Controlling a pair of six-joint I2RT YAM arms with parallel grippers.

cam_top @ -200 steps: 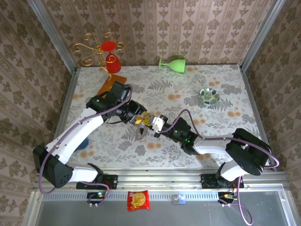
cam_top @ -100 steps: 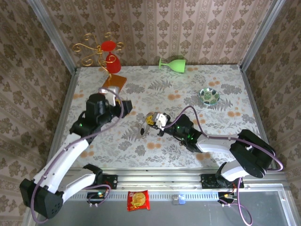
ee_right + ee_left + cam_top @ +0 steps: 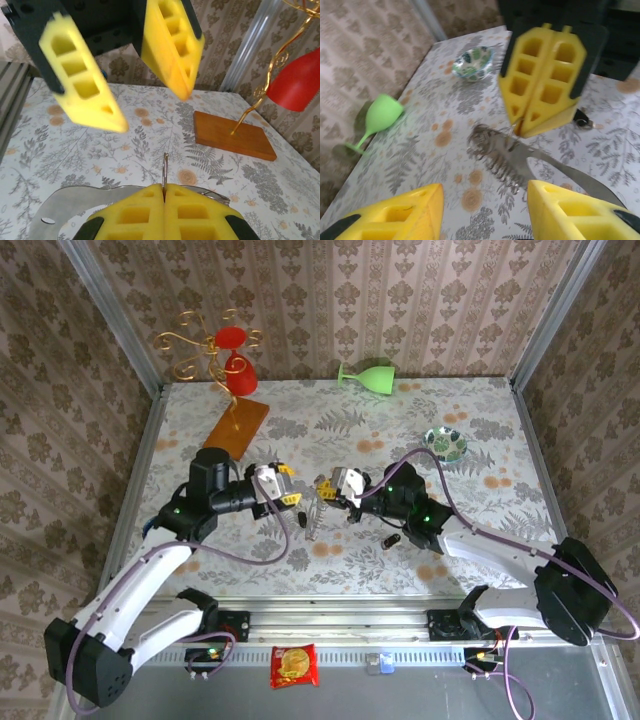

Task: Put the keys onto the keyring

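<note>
Right end effector (image 3: 328, 485) (image 3: 520, 127) (image 3: 164, 192): fingers pressed together, pinching the keyring (image 3: 312, 518) (image 3: 165, 167); in your right wrist view its thin metal edge stands upright out of the seam between the fingers; from the top it hangs just below the fingertips, a little left of frame centre; whether it touches the counter (image 3: 480, 410) you can't tell.

Left end effector (image 3: 285, 486) (image 3: 485, 210) (image 3: 150, 107): fingers spread, nothing between them; it faces the right end effector, tips near but apart, just left of frame centre in the top view; left wrist view is blurred, you see the right one's closed fingers at upper centre and a grey looped shape under them.

One key (image 3: 393, 538) (image 3: 582, 119), black head, lies flat on the counter just right of and below the right end effector in the top view, beside the right arm; apart from the ring.

Further out: green-patterned dish (image 3: 444, 444) (image 3: 474, 62) right of centre; green goblet (image 3: 368, 375) (image 3: 382, 117) on its side at the back edge; wooden base (image 3: 238, 425) (image 3: 232, 135) with gold stand, upper left; snack packet (image 3: 294, 664) on the rail, bottom centre.
</note>
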